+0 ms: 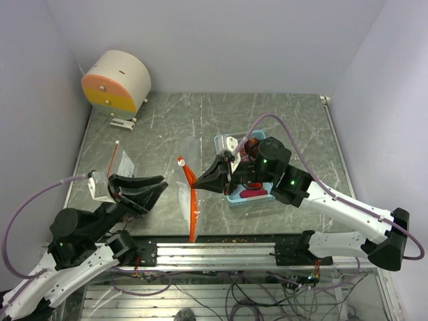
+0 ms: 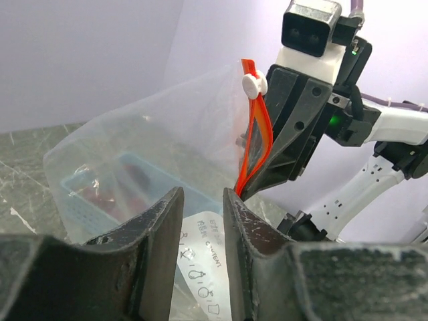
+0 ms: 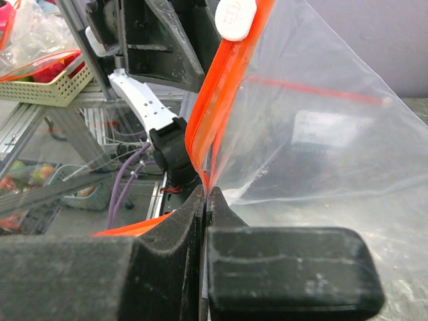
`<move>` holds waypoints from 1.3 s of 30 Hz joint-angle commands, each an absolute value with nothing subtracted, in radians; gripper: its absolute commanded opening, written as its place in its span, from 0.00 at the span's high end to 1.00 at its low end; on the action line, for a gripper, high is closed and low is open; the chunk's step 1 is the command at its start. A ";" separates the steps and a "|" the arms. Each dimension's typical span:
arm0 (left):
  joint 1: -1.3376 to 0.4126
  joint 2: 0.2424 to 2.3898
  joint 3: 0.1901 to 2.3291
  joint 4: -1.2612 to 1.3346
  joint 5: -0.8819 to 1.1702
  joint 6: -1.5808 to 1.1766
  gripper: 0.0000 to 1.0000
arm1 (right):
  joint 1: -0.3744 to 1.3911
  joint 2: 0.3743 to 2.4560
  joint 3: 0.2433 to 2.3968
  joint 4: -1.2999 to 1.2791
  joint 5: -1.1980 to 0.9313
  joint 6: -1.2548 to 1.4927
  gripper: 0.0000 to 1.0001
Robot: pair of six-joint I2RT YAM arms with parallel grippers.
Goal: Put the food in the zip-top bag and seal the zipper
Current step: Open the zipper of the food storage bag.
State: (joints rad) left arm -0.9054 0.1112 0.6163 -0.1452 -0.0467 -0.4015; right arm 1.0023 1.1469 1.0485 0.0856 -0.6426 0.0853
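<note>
The left gripper (image 1: 164, 185) has its jaws apart and empty, just short of the zip-top bag (image 1: 189, 152), which hangs above the table. The right gripper (image 1: 200, 182) is clamped on the bag's zipper (image 1: 192, 212). Beyond it, the food (image 1: 254, 194) seems to lie in the blue tray (image 1: 220, 142), largely hidden under the arm.

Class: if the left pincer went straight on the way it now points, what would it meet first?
Probably the clear zip-top bag, hanging from the shut right pincer just ahead, though depth is unclear.
</note>
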 commanded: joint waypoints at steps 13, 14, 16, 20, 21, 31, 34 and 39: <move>-0.906 0.373 0.608 0.177 0.097 -0.453 0.52 | 0.999 1.160 1.053 0.065 -0.623 0.065 1.00; -0.906 0.380 0.607 0.182 0.094 -0.454 0.52 | 1.000 1.160 1.050 0.067 -0.628 0.065 1.00; -0.906 0.393 0.607 0.193 0.095 -0.456 0.52 | 0.999 1.157 1.047 0.069 -0.630 0.064 1.00; -0.906 0.421 0.616 0.211 0.097 -0.458 0.53 | 0.999 1.158 1.050 0.063 -0.631 0.059 1.00; -0.906 0.428 0.621 0.214 0.098 -0.459 0.53 | 1.000 1.158 1.053 0.062 -0.627 0.061 1.00; -0.906 0.439 0.610 0.223 0.111 -0.476 0.57 | 1.000 1.160 1.069 0.039 -0.581 0.063 1.00; -0.906 0.436 0.612 0.202 0.121 -0.478 0.57 | 0.998 1.155 1.070 0.033 -0.509 0.072 1.00; -0.906 0.398 0.611 0.146 0.113 -0.482 0.58 | 0.998 1.141 1.063 0.040 -0.527 0.069 1.00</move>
